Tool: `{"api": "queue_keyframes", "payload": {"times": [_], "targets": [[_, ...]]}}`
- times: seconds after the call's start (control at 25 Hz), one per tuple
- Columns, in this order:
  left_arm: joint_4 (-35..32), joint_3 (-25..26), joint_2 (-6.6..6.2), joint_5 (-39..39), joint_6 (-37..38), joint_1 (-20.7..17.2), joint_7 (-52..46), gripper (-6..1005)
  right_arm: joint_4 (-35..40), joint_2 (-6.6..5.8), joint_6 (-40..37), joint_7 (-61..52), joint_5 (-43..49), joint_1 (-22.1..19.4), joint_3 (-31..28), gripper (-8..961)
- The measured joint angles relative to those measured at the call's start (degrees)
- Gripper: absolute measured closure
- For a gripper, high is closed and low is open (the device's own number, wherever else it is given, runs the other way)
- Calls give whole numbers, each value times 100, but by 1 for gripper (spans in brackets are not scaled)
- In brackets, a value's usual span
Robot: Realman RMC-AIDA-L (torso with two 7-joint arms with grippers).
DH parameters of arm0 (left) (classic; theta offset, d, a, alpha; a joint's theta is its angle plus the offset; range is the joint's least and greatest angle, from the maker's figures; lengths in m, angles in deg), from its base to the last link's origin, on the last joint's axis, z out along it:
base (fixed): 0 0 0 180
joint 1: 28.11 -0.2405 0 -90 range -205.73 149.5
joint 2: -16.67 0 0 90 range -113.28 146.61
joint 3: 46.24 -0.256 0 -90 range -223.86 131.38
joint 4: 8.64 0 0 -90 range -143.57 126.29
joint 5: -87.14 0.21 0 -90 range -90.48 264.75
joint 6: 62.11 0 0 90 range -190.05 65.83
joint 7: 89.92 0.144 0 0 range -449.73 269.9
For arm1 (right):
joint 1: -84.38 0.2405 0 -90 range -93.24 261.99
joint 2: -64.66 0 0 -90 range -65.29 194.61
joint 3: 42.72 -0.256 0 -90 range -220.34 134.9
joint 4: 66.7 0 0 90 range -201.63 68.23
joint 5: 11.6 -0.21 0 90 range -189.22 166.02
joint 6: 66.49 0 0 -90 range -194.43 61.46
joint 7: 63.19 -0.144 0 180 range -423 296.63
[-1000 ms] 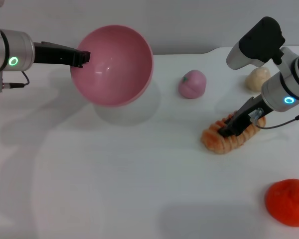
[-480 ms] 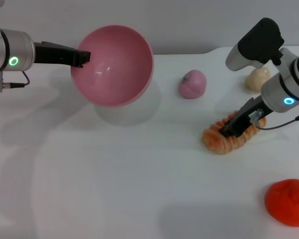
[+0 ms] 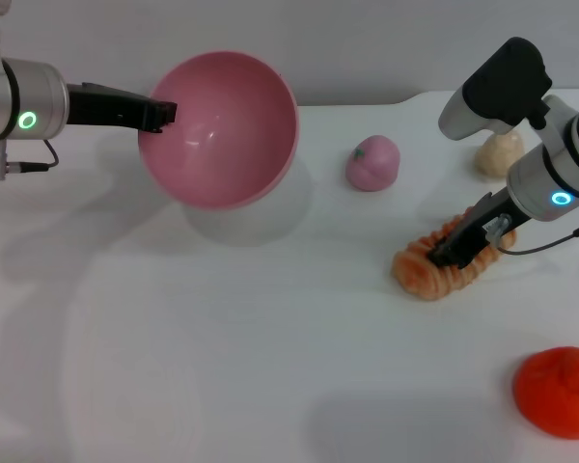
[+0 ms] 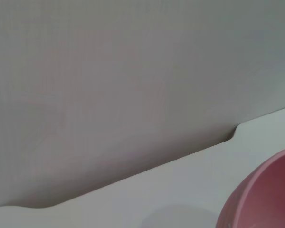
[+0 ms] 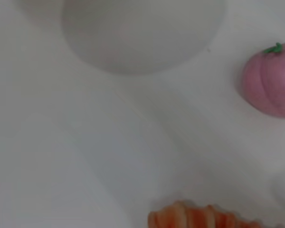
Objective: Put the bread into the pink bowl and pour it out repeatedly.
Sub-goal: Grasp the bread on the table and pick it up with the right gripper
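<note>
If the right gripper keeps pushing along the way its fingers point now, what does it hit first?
The right gripper points down and toward the robot's left, with its fingertips already at the bread. So the bread comes first, then the table right under it. Whether the fingers are closed on the loaf can't be seen.

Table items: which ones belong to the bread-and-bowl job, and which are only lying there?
Job:
bread, under the right gripper
pink bowl, held up by the left gripper

Lying about:
pink peach toy
beige lump
orange-red round thing
</note>
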Motion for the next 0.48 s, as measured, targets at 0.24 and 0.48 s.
{"api": "queue_keyframes", "payload": {"times": [0.24, 0.48], "targets": [[27, 0, -8, -4, 1, 14, 0, 963, 573, 6, 175, 2, -373, -304, 110, 862], [29, 0, -14, -7, -2, 12, 0, 962, 2025, 1, 431, 52, -1098, -1021, 332, 867]]}}
